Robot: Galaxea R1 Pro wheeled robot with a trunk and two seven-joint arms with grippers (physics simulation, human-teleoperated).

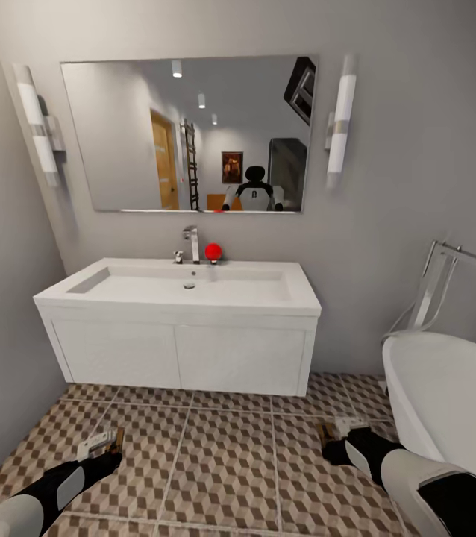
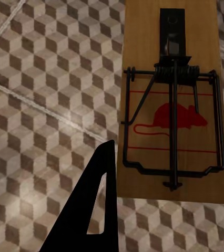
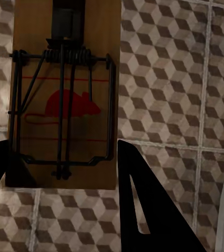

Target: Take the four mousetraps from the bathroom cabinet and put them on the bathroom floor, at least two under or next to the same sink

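A: What's held nearest, L side?

B: A mousetrap (image 2: 171,105) is seen clamped in the left hand (image 2: 167,176), fingers shut on the board's long edges, over the bathroom floor (image 2: 43,105). In the head view the same hand is low, just above the tiles.

A: And R?

B: A second mousetrap (image 3: 64,94) is gripped the same way by the right hand (image 3: 64,173), fingers closed on its sides, also above the tiles, near the bathtub (image 1: 447,395).

A: How are they judged to handle?

B: Light, stiff, flat wood; no flex expected. The wire bar & spring sit proud on top and look snaggable, so the bare board edges are judged the right hold, as now. Smooth thin edges could slip if the grip is eased early, so a low release is advised.

A: Further off?

B: The bathroom sink (image 1: 186,287) on its white vanity (image 1: 178,354) is seen ahead, w/ open floor beneath. A chrome tap (image 1: 191,242) & a red ball (image 1: 213,251) stand at the basin's back, a mirror (image 1: 189,134) above. Other two traps & the cabinet can't be placed from here.
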